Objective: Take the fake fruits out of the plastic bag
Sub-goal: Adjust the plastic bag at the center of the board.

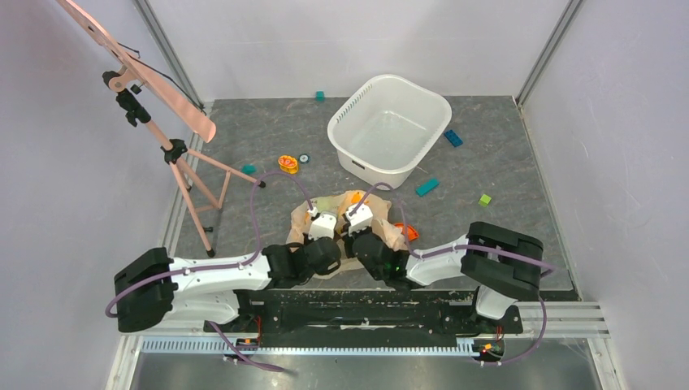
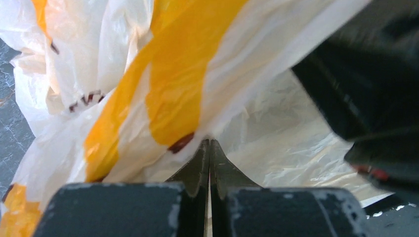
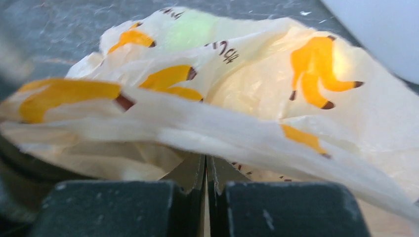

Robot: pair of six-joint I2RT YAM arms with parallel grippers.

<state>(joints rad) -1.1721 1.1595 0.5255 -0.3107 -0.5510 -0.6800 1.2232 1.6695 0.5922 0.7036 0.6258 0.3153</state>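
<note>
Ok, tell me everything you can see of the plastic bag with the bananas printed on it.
The plastic bag is thin, crinkly, translucent peach-beige film printed with yellow banana bunches and small dark lettering. It lies crumpled on the grey table, just ahead of the arms and nearer than the white tub. The left arm's jaws and the right arm's jaws are each shut on a fold of it. A pale green shape, probably a fruit, shows through the film.

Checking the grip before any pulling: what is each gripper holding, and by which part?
Both hold the plastic bag. The left gripper pinches a fold of film beside a banana print; the right gripper pinches another fold.
</note>
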